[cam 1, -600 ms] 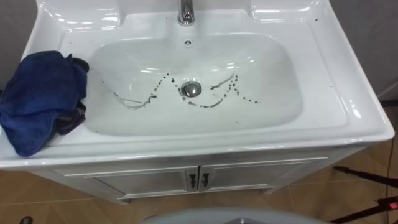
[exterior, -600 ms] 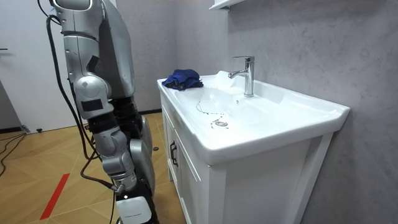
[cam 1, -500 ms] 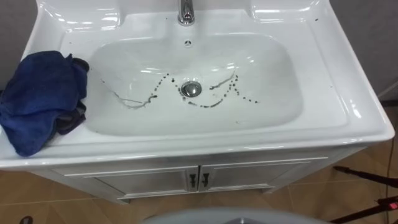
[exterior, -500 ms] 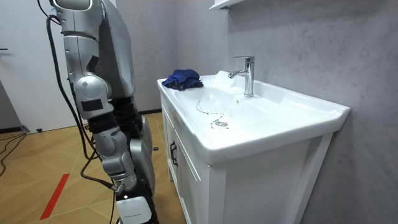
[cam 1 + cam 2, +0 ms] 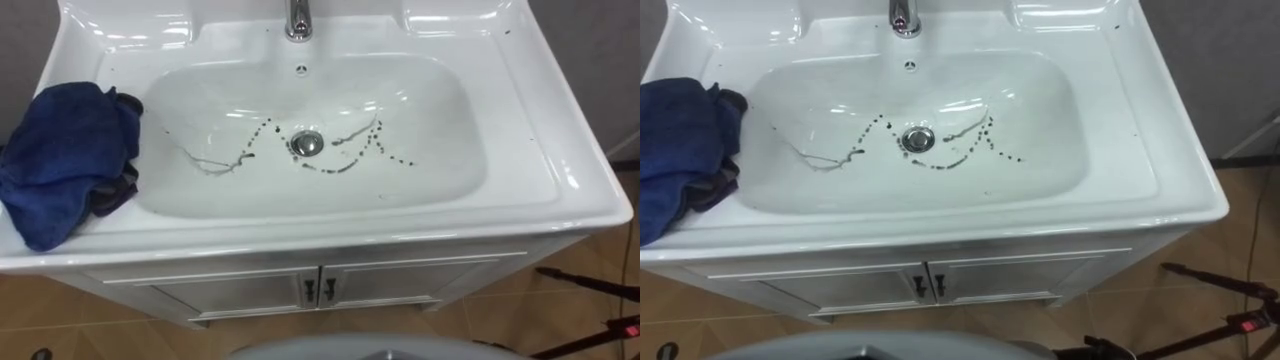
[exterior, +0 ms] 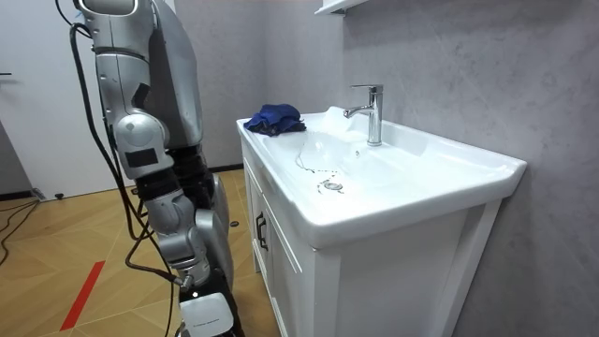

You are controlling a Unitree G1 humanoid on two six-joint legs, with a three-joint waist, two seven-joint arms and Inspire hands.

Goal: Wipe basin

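On the left rim of the basin (image 5: 470,175), just beside the bowl: blue cloth (image 5: 65,160), bunched in a heap, untouched, with a darker scrap poking out at its right edge. Judged step in hand: fetching that cloth, no wiping yet begun. Best taken from above, closing round the thick middle of the heap rather than a loose corner, so as to lift the whole wad clear of the rim. Then down into the bowl, starting at the thin grey scrawl (image 5: 210,162) left of the drain (image 5: 307,143). Press flat and sweep rightward across the dotted dark trail (image 5: 350,162) towards the right wall, keeping below the faucet (image 5: 298,18) to avoid knocking it. Worth overlapping the strokes, as likely to smear rather than lift on one pass.

Over in the room view, standing before the cabinet (image 6: 374,281), right hand (image 6: 201,304) hanging low at the side, well apart from the cloth. Open or closed: cannot tell.

Counted, left to right:
- one cloth
- two scrawls
- one drain, one overflow hole (image 5: 302,69) and one faucet, in line at the centre
- one broken trail of specks, too many to number
- two doors (image 5: 220,288) below, with two handles (image 5: 309,290) side by side
- two dark stand legs (image 5: 590,282) on the floor at far right
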